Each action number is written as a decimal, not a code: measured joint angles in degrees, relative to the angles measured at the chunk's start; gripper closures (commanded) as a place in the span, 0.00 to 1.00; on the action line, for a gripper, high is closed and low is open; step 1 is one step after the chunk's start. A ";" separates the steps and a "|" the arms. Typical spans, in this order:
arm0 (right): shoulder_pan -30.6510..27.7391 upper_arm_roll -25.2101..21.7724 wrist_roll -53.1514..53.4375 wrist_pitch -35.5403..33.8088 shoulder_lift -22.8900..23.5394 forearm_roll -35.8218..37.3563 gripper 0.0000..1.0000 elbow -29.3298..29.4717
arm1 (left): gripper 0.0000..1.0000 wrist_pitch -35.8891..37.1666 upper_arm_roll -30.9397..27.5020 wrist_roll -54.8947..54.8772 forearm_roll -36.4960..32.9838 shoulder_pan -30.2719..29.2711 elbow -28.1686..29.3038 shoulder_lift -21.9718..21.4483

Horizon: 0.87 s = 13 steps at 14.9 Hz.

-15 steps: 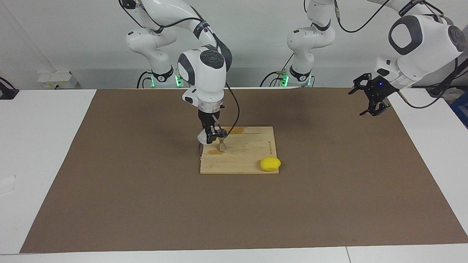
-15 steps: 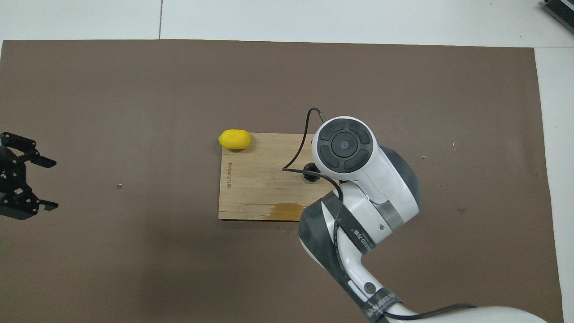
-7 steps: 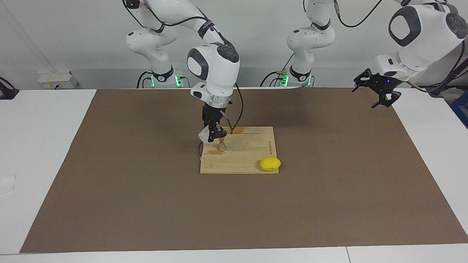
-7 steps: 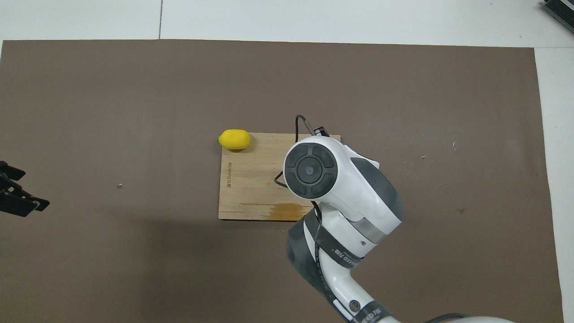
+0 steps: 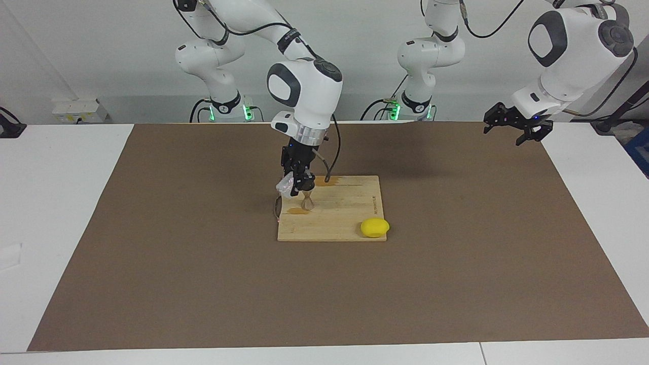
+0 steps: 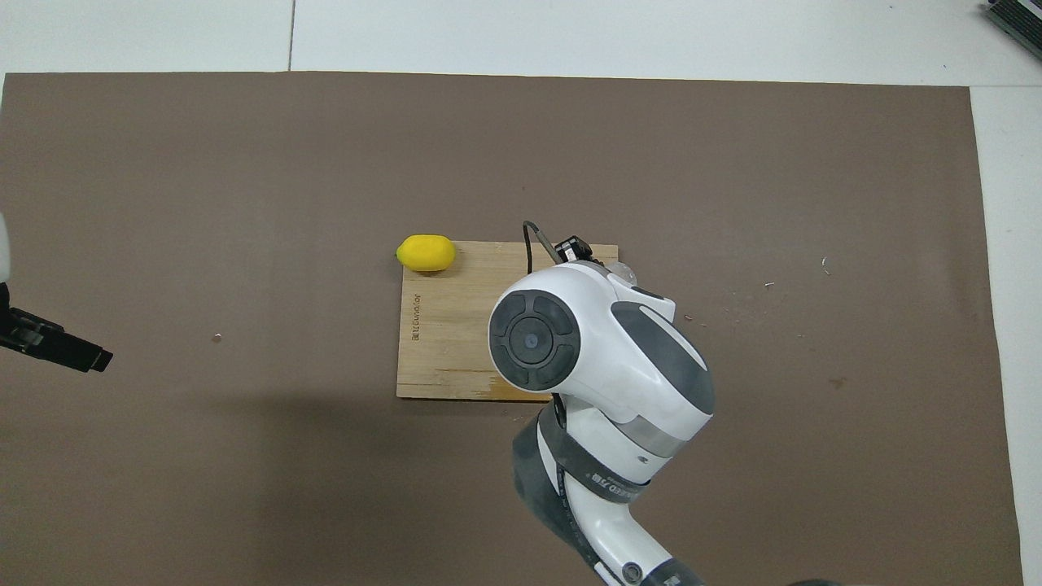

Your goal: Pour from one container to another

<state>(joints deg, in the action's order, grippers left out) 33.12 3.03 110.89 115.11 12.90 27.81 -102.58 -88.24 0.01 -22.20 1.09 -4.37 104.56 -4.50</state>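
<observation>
Clear plastic shows in the right gripper, which is clamped on the small clear cup and holds it tipped just over the mouth of the metal jigger. The jigger stands upright on the wooden board, toward the right arm's end of it, with a lemon at the board's other end. Pouring looks underway or nearly finished; righting the cup and setting it down remain. Whether liquid is flowing cannot be told. Compared with a second ago, the right arm's wrist has turned a little above the board, and the waiting left gripper, fingers spread wide, has lifted over the mat's edge.
</observation>
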 measured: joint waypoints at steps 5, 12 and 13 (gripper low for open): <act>0.79 0.09 0.02 1.18 -1.43 3.53 1.00 -3.45 | 0.00 -0.23 1.72 13.03 -0.01 0.17 -0.13 0.00; 1.23 0.09 0.02 2.05 -2.45 4.87 1.00 -4.79 | 0.00 -10.82 1.62 14.94 -0.24 0.04 -0.14 0.01; 1.23 0.09 0.02 2.07 -2.45 4.87 1.00 -4.79 | 0.00 -10.81 1.63 14.94 -0.25 0.04 -0.14 0.01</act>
<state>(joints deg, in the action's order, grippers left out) 34.36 3.13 110.92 117.19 10.45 32.68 -107.36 -99.05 1.63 -7.26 0.84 -4.33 104.42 -4.49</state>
